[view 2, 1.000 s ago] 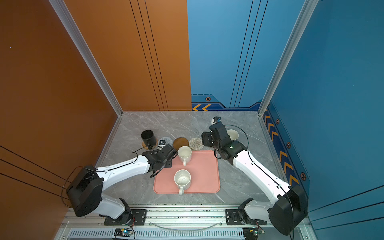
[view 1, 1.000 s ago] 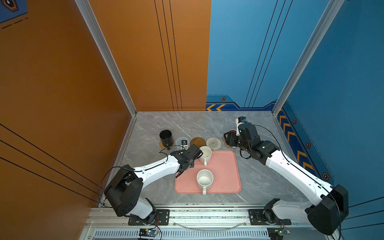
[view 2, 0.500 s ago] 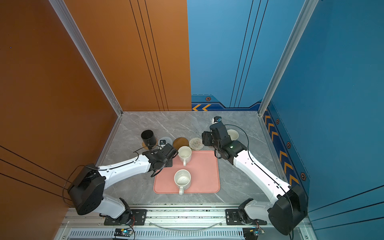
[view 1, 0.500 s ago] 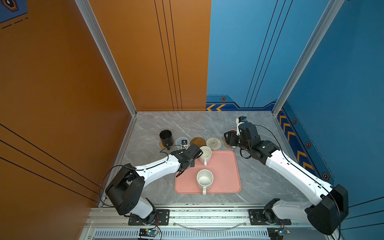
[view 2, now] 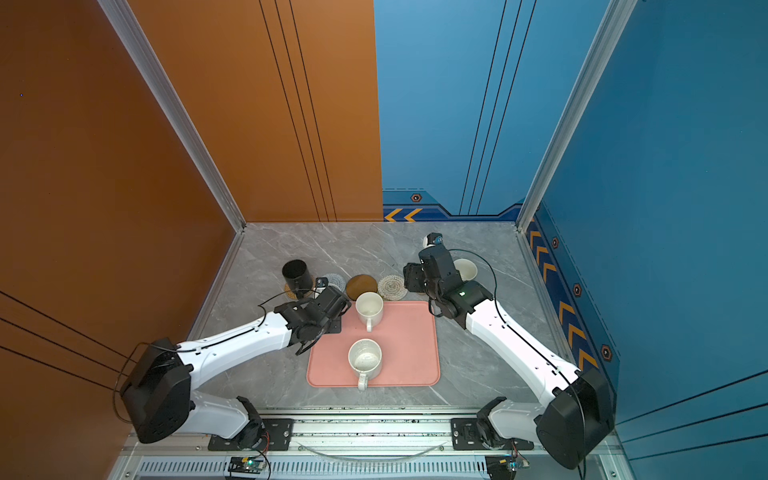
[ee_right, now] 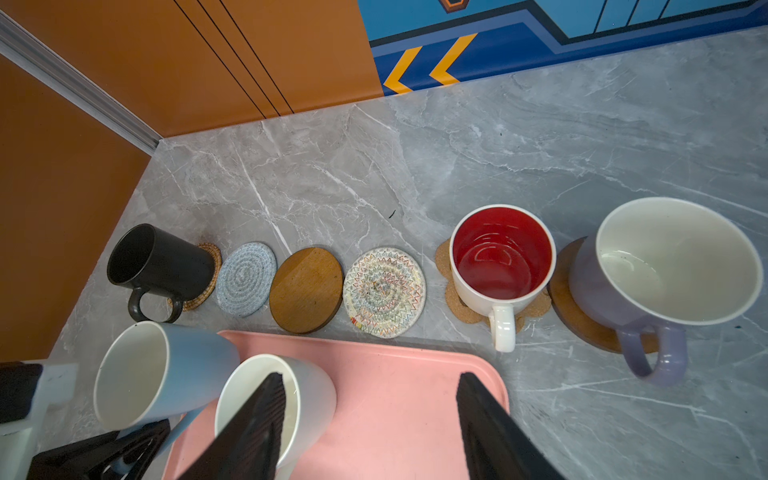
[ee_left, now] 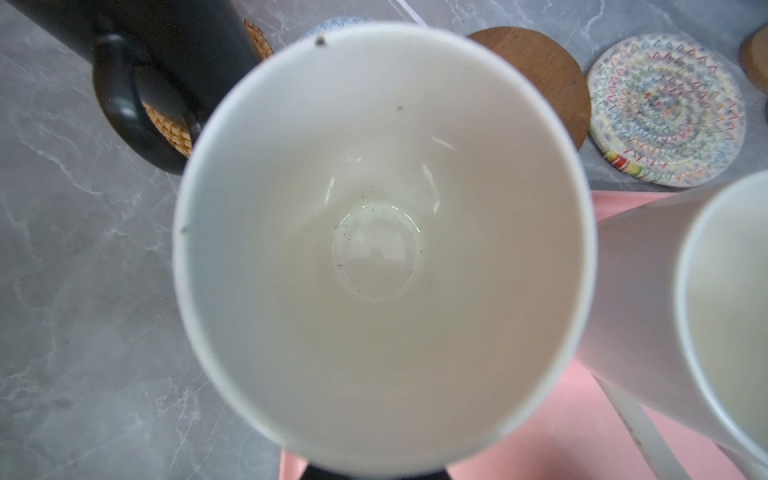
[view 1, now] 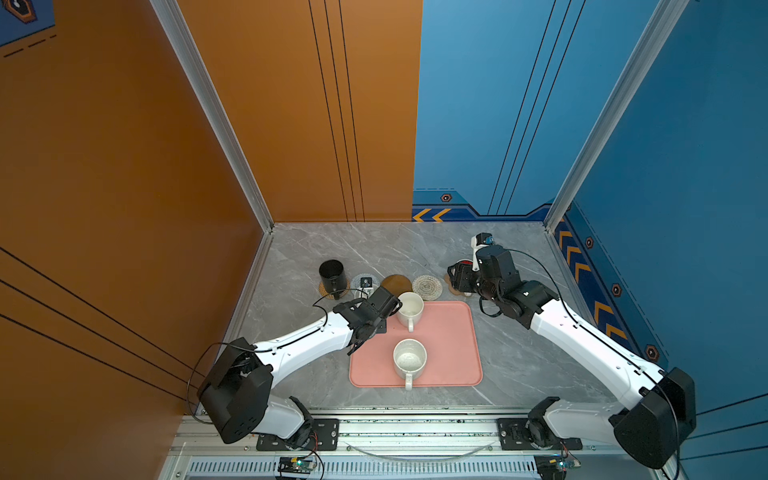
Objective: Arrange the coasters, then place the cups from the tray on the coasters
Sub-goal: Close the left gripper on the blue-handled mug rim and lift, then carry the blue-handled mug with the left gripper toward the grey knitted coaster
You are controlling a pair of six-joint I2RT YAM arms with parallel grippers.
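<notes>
Glazed ceramic I'm guessing, so the light blue mug point(ee_right: 137, 374) is looking slick and chippable, tilting over the far left corner of the tray point(ee_right: 395, 374), left gripper point(view 1: 370, 313) pinching its handle, right gripper point(ee_right: 370, 382) hanging wide open, empty

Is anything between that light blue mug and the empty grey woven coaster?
Nothing visible: the grey woven round coaster lies bare beyond the light blue mug; the black mug stands beside it, not between.

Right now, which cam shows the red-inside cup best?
Right wrist: the red-inside cup stands whole and upright on the paw-print coaster, rim, red inside and handle all clear. In a top view only a red sliver shows behind the right arm. The left wrist view does not show it.
</notes>
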